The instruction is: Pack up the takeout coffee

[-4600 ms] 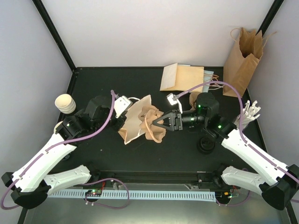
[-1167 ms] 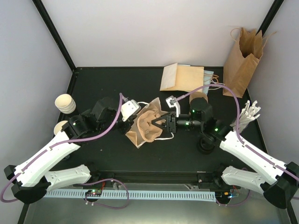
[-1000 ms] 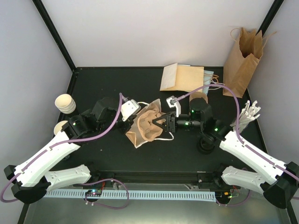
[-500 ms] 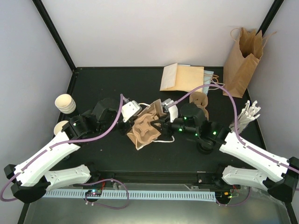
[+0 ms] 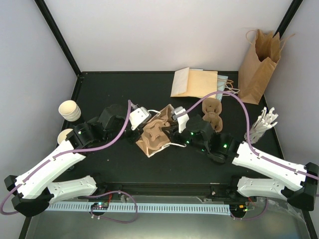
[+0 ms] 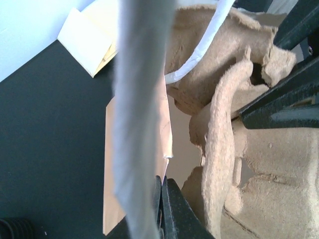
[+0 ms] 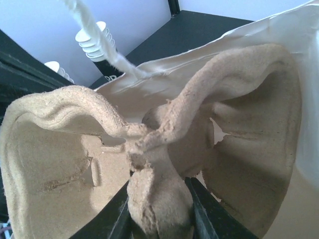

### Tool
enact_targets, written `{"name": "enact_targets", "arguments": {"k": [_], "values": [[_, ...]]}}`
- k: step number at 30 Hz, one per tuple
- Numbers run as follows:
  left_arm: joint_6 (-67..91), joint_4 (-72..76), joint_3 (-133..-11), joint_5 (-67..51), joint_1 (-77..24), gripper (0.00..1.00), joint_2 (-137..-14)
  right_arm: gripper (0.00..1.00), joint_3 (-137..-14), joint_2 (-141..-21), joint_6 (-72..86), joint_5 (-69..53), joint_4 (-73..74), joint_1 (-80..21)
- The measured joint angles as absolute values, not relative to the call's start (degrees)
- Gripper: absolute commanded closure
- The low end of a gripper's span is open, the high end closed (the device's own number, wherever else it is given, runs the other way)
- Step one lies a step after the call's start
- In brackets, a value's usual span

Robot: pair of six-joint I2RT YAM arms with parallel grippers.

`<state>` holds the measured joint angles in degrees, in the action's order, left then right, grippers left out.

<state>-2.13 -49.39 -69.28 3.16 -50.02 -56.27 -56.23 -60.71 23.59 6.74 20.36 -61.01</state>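
Observation:
A crumpled tan paper bag lies on its side at the table's middle, mouth toward the right. My left gripper is shut on the bag's upper edge, its tips pressed flat on the paper. My right gripper is shut on the centre post of a pulp cup carrier, which sits partly inside the bag's mouth. The post fills the gap between my right fingers. Cream-white takeout coffee cups, stacked and without lids, stand at the far left, apart from both grippers.
More pulp carriers lie behind my right arm. Flat bags rest at the back, and a standing bag is in the back right corner. White plastic cutlery stands at the right edge. Another cup sits by my left arm.
My right arm has stretched left and lower, pushing the carrier further into the bag's mouth. The left gripper has kept its hold on the bag's edge.

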Motion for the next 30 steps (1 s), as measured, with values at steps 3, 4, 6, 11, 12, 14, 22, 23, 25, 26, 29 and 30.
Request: {"name": "enact_targets", "arguments": {"k": [3, 4, 6, 11, 12, 14, 22, 23, 25, 26, 29, 30], "values": [[-2.09, -49.41, -69.28, 3.18, -50.02, 0.99, -56.27, 0.74, -56.34, -61.45, 22.81, 9.69, 21.26, -62.59], [-2.07, -49.43, -69.28, 3.18, -50.02, 0.98, -56.27, 0.73, -56.45, -61.78, 22.76, 10.5, 21.67, -62.96], [-2.07, -49.41, -69.28, 3.18, -50.02, 0.98, -56.27, 0.73, -56.47, -62.06, 22.83, 12.08, 22.37, -63.26], [-2.07, -49.25, -69.28, 3.22, -50.04, 0.98, -56.27, 0.73, -55.61, -59.88, 23.11, 13.85, 21.67, -63.26], [-2.07, -49.23, -69.28, 3.22, -50.04, 0.98, -56.27, 0.73, -55.24, -59.09, 23.22, 13.98, 21.63, -63.26], [-2.07, -49.23, -69.28, 3.25, -50.11, 0.98, -56.27, 0.73, -54.83, -58.02, 23.27, 14.46, 21.69, -63.31], [-1.93, -49.21, -69.28, 3.14, -50.24, 0.98, -56.27, 0.73, -55.11, -60.27, 22.11, 16.16, 23.42, -63.86], [-1.89, -49.21, -69.25, 3.07, -50.24, 0.99, -56.27, 0.73, -55.2, -60.77, 21.78, 16.69, 23.55, -64.2], [-1.72, -49.19, -69.25, 2.83, -50.24, 0.99, -56.27, 0.73, -55.46, -61.6, 21.06, 17.91, 23.79, -65.06], [-1.58, -49.19, -69.25, 2.72, -50.24, 0.98, -56.27, 0.73, -55.72, -62.11, 20.71, 18.55, 23.99, -65.58], [-1.13, -49.17, -69.25, 2.55, -50.24, 0.98, -56.27, 0.73, -56.75, -63.88, 19.51, 20.71, 24.58, -67.42], [-0.97, -49.1, -69.25, 2.52, -50.24, 0.98, -56.27, 0.73, -57.08, -64.49, 19.18, 21.37, 24.77, -68.05]]}}
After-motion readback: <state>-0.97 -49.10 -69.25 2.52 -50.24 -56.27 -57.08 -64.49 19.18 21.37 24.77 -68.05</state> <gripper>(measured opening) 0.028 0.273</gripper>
